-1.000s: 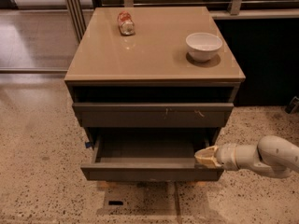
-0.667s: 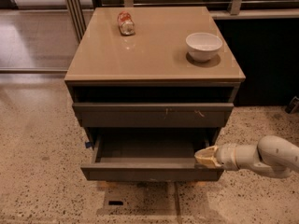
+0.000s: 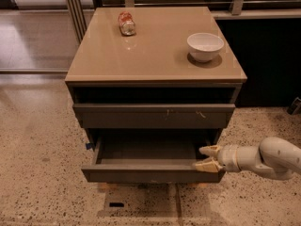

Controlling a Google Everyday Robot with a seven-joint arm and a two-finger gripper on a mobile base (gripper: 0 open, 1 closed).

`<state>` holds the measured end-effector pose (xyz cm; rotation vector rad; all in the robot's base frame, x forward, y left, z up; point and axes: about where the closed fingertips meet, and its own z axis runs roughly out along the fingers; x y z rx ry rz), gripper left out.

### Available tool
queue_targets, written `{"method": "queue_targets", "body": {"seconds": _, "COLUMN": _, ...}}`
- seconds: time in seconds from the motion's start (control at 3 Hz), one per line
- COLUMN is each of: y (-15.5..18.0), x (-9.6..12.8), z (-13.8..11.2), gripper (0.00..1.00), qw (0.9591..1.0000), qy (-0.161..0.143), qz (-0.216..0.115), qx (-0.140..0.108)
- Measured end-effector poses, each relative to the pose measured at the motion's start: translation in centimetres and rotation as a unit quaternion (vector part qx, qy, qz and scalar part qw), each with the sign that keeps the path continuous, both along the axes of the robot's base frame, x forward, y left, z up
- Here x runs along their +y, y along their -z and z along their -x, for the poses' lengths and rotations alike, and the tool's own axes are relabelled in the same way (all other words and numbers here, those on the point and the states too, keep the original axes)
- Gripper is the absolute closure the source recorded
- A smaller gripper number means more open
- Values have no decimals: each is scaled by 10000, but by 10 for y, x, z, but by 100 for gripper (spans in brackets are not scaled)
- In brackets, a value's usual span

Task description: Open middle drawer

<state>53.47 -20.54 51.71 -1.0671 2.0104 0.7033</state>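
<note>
Grey middle drawer (image 3: 148,154) stands well out of cabinet (image 3: 155,55), shallow interior showing, below wider scratched front (image 3: 153,116). Claw (image 3: 207,158) at drawer's right front corner; wide open, not gripping.

Risks:
- pull from one corner may skew drawer, jam runners
- further pull may drag drawer off runners
- jolt may shake bowl (image 3: 205,46), roll can (image 3: 126,23) on top

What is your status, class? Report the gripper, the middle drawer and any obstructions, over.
Gripper at the middle drawer, right front corner. Drawer pulled out, interior showing. Can and bowl sit above, out of its path.
</note>
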Motion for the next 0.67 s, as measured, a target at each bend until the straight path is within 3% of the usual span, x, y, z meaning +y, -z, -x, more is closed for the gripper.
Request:
{"method": "queue_targets", "body": {"seconds": 0.33, "y": 0, "x": 0, "z": 0, "gripper": 0, "qw": 10000, "qy": -1, "qz": 0, "qx": 0}}
{"method": "queue_targets", "body": {"seconds": 0.67, "y": 0, "x": 0, "z": 0, "gripper": 0, "qw": 10000, "qy": -1, "qz": 0, "qx": 0}}
